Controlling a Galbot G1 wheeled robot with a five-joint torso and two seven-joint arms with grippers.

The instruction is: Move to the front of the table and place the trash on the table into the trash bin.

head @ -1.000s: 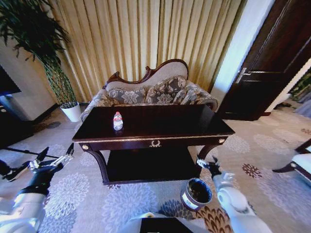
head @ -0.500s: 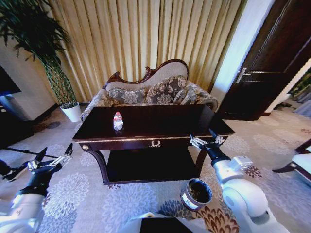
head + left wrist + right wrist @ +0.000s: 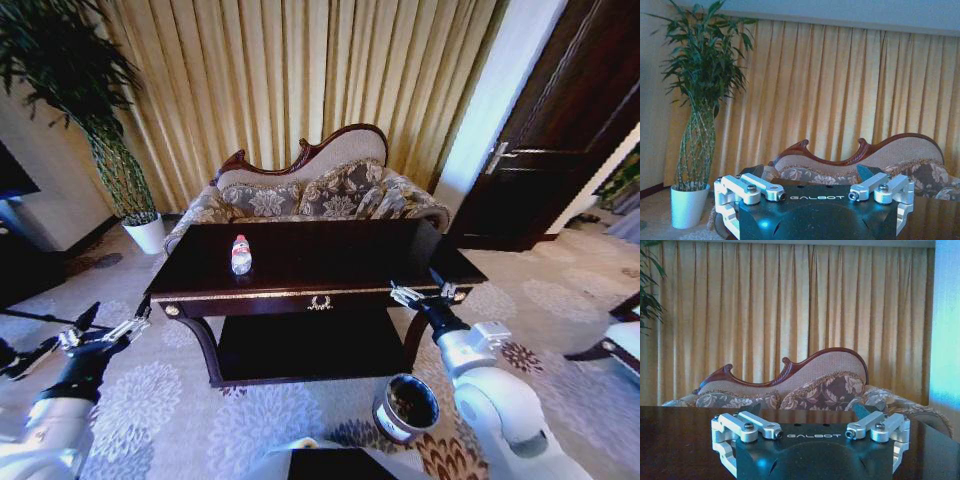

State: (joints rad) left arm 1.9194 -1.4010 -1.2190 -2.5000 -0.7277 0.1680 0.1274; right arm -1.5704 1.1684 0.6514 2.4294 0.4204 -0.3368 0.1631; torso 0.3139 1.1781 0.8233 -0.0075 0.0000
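Facing table [image 3: 330, 262], bottle [image 3: 241, 254], bin [image 3: 406, 408]

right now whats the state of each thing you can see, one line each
water bottle: upright on the table, red cap on, untouched
table: dark top, bottle toward its left side
trash bin: upright on the carpet by the table's front right leg, open top
left gripper: open, empty, raised off the table's left front
right gripper: open, empty, at the table's front right edge
door: shut
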